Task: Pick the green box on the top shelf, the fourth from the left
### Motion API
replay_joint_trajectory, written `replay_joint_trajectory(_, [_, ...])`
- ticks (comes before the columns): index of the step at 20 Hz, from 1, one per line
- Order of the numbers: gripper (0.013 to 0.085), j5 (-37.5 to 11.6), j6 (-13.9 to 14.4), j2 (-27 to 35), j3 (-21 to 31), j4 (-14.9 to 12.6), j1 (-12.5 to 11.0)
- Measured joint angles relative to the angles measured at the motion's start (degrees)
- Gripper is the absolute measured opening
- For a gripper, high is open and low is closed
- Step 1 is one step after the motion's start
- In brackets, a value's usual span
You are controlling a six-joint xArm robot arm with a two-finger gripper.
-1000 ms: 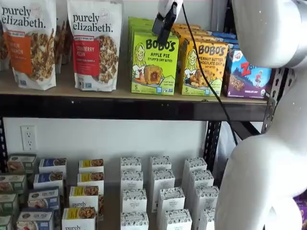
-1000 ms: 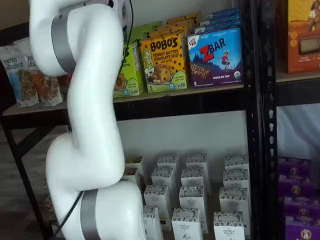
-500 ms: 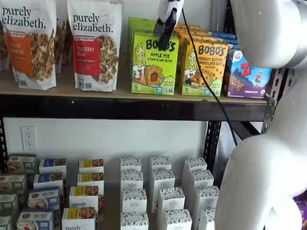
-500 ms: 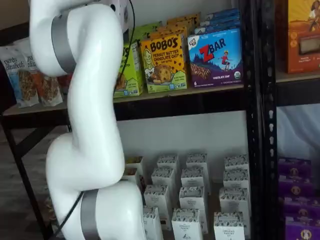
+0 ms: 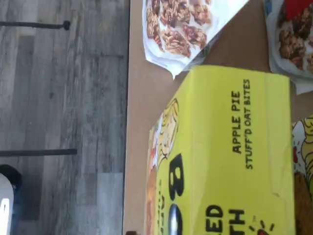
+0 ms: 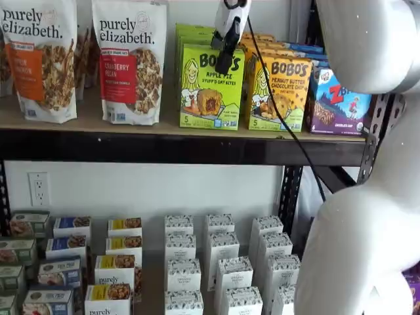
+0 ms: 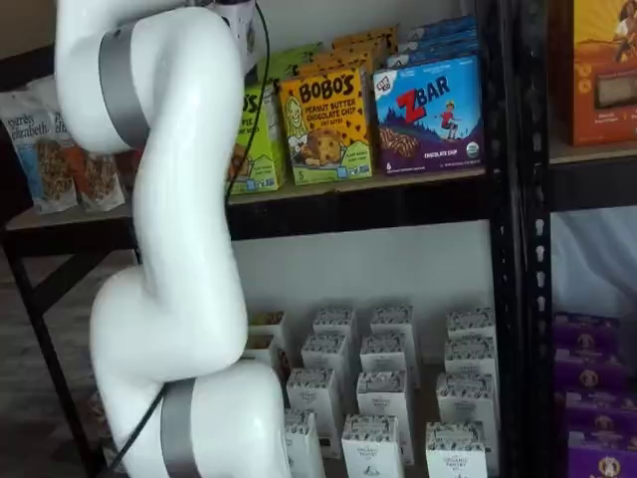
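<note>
While the gripper (image 6: 224, 63) hangs in front of the upper part of the green box (image 6: 210, 86), its black fingers overlap the "BOBO'S" lettering in a shelf view, and whether the jaws are spread or pressed together cannot be told, since they show side-on with no clear gap. That box stands upright at the front edge of the top shelf (image 6: 164, 146), directly behind and below the jaws. To the jaws' one side stand two purely elizabeth granola bags (image 6: 130, 60), and to the other side the yellow-orange Bobo's box (image 6: 278, 93) stands just beside the green carton, with the ZBar box (image 6: 336, 104) beyond it. A black cable (image 6: 275, 105) trails from the gripper across the yellow-orange box. In a shelf view the white arm (image 7: 169, 239) covers most of the green box (image 7: 261, 144). The wrist view shows the carton's top (image 5: 230, 156) close beneath, a granola bag (image 5: 186, 29) beside it. Compared with half a second ago, the gripper has dropped slightly lower over the box front.
</note>
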Motion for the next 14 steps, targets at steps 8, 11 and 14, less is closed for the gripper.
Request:
replay_joint_trajectory(8, [0.0770, -1.00, 0.15, -0.36, 1.23, -0.61, 0.39])
replay_joint_trajectory(11, [0.0690, -1.47, 0.14, -0.61, 1.72, -0.47, 0.41])
replay_joint_trajectory(14, [0.0610, -1.64, 0.13, -0.71, 1.86, -0.22, 0.39])
